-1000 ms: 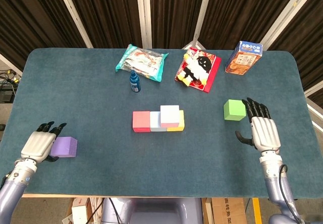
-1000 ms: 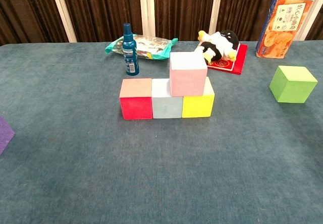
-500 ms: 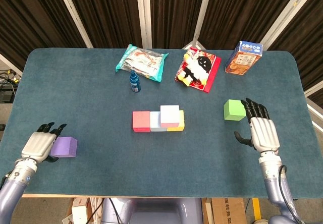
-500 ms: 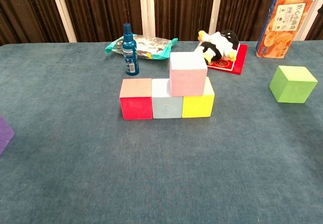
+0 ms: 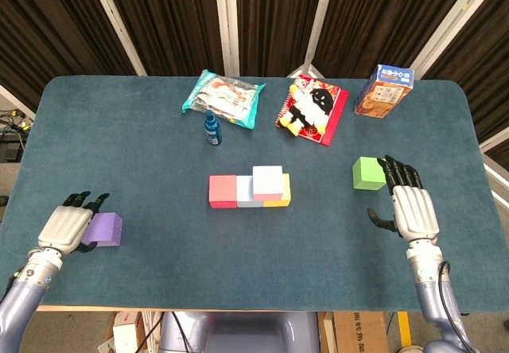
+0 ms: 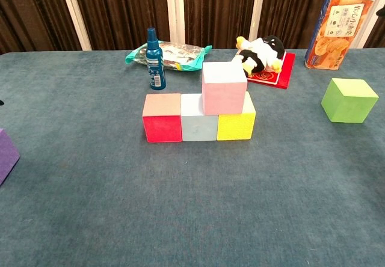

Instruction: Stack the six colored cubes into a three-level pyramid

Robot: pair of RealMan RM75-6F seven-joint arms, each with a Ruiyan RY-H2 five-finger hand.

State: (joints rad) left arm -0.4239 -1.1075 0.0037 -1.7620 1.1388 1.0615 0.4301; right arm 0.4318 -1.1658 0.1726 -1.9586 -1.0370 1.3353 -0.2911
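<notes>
Head view shows the small change: my left hand (image 5: 67,227) has crept forward along the purple cube (image 5: 103,229) since a second ago, and the cube has slid a touch toward the middle, so more of it now shows at the left edge of the chest view. My fingers lie along the cube's left side and top; I cannot tell whether they have closed on it or only rest against it. My right hand (image 5: 412,208) has eased a little closer to the green cube (image 5: 368,173), fingers straight and spread, tips well above its right edge, holding nothing.

I take this to mean both remaining cubes are being lined up for pickup, neither one lifted off the tabletop (image 5: 143,162) yet.

At the centre, the red cube (image 5: 223,191), grey cube (image 5: 247,192) and yellow cube (image 5: 278,194) touch in a row whose long axis runs left to right across my view. The pink cube (image 5: 268,181) sits on the seam between grey and yellow. The open second-level spot is over red and grey, so the purple cube looks the natural next piece.
</notes>
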